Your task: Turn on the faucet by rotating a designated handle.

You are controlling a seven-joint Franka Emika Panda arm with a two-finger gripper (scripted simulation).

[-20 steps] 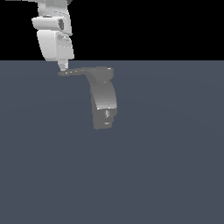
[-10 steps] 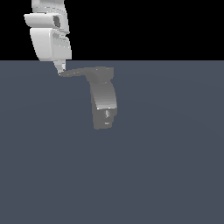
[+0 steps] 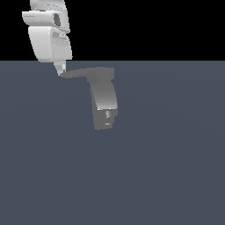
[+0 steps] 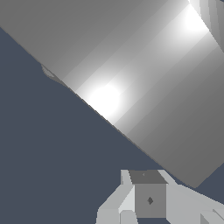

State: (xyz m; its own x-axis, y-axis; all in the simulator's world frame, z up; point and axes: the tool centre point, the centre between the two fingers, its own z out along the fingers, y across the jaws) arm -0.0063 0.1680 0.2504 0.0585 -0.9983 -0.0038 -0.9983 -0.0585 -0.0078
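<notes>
The faucet (image 3: pixel 104 102) stands on the grey surface (image 3: pixel 167 167); its handle (image 3: pixel 78 73) juts toward the exterior view's left, tip touching the fingers (image 3: pixel 61 69). Since a second ago the arm has slid further left and the handle has swung with it; the turn looks underway. Whether the fingers are clenched or released, I cannot tell.

the desk (image 3: pixel 167 176) lies bare all around the faucet (image 3: pixel 104 103), open on every side. only the faucet's upright body and its handle (image 3: pixel 77 73), jutting toward the exterior view's left, stand in the way. the claw (image 3: pixel 61 71) sits at the handle's tip; in the wrist view the grey metal (image 4: pixel 144 83) crowds close ahead.
</notes>
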